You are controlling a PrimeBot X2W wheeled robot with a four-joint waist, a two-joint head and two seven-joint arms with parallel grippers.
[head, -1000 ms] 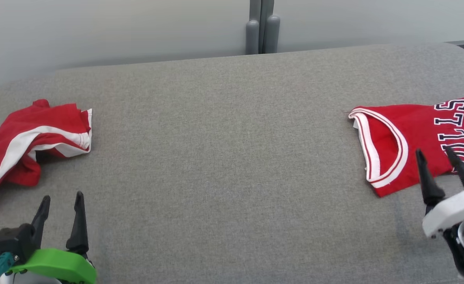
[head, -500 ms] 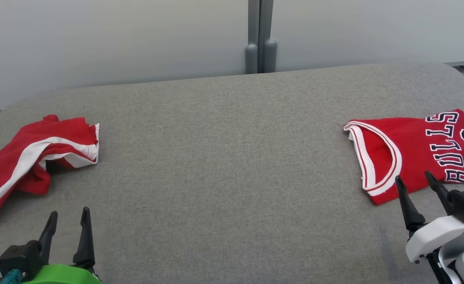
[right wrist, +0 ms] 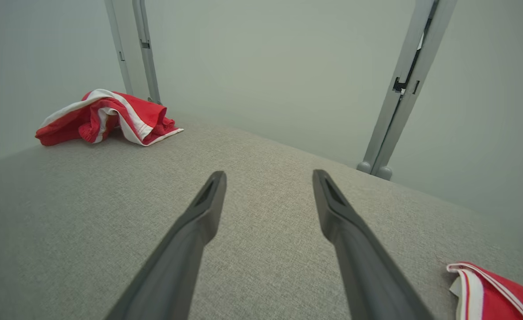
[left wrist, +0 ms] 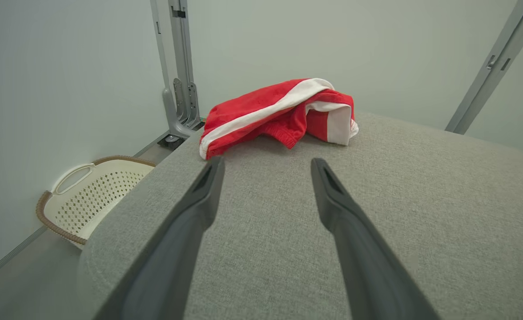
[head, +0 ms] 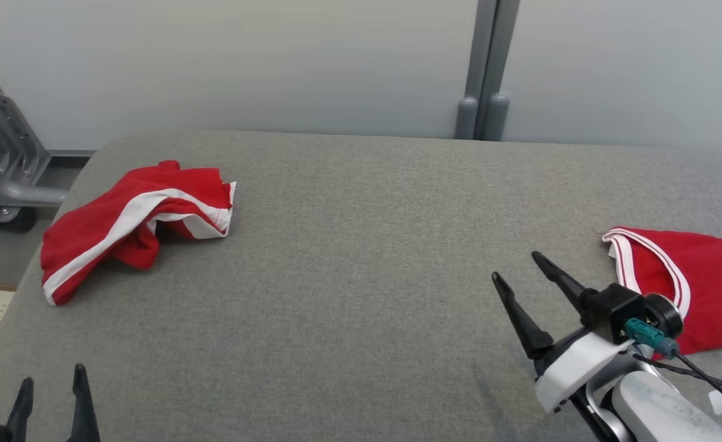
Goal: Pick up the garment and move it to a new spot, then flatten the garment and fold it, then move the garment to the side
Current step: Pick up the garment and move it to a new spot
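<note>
On the gray padded surface [head: 336, 294], the crumpled red garment [head: 134, 227] [left wrist: 279, 111] lies near the far left corner. It is straight ahead of the left gripper [head: 53, 377] [left wrist: 267, 162] and apart from its fingertips, and well apart from the right gripper [head: 516, 266] [right wrist: 268, 173]. A cream basket [left wrist: 88, 200] stands on the floor beside the surface's left end, its perforated inner wall in sight. Both grippers have their fingers spread wide and hold nothing. The right one hovers just beside the collar of a folded red jersey [head: 698, 288] [right wrist: 497, 293].
</note>
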